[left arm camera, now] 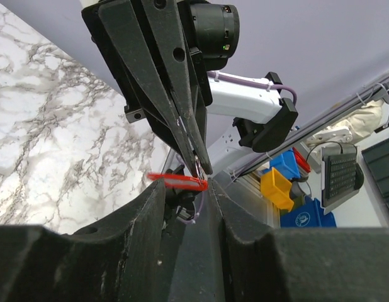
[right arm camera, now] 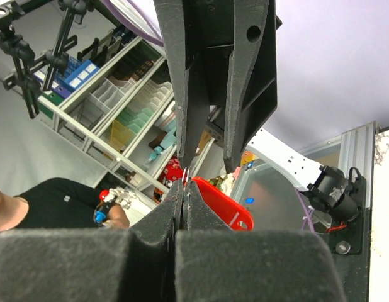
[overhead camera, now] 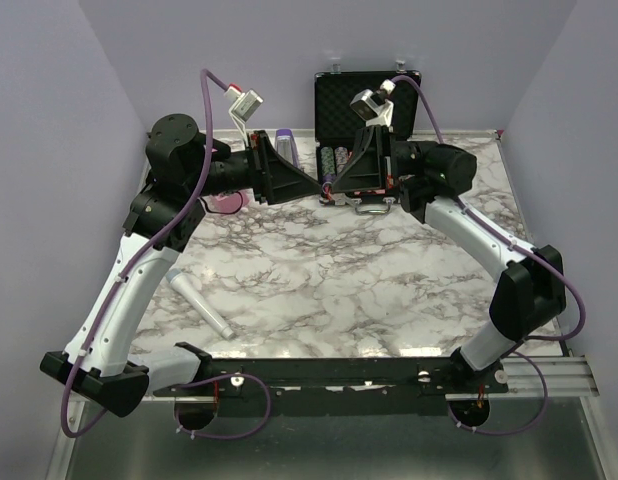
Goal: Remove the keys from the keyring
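The keyring is a red oblong tag [left arm camera: 175,180] with a thin metal ring [left arm camera: 198,168]. It is held in the air between both grippers, above the back of the marble table [overhead camera: 319,290]. My left gripper [left arm camera: 182,187] is closing on the tag, which spans edge-on between its fingertips. My right gripper [right arm camera: 184,185] is shut tight on the metal ring [right arm camera: 184,174], with the tag [right arm camera: 223,206] hanging just beyond its tips. In the top view the two grippers meet tip to tip, left [overhead camera: 317,184] and right [overhead camera: 329,188]. No separate key shows; any key is hidden between the fingers.
An open black case [overhead camera: 334,95] stands at the back, with poker chip stacks [overhead camera: 334,160] under the right gripper and a metal handle [overhead camera: 372,207] in front. A white tube [overhead camera: 201,305] lies at front left. A pink block [overhead camera: 227,202] sits under the left arm.
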You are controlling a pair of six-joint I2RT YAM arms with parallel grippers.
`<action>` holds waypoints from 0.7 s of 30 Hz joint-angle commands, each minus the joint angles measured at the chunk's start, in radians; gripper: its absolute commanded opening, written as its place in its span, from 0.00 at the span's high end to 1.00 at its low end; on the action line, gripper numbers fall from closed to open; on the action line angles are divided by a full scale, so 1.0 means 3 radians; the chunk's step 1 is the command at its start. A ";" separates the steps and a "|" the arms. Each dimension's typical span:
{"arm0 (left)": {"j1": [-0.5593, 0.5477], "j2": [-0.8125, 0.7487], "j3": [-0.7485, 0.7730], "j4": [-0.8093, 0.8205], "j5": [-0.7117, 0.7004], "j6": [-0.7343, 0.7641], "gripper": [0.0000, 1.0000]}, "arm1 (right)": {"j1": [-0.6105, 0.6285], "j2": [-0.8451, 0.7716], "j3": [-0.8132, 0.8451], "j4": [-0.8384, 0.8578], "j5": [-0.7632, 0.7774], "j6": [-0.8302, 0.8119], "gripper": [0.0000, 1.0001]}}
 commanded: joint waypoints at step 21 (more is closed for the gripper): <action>-0.0105 -0.0049 0.0079 -0.0242 0.0035 0.0246 0.87 | 0.0148 -0.0233 0.0052 -0.0374 -0.0020 -0.0749 0.99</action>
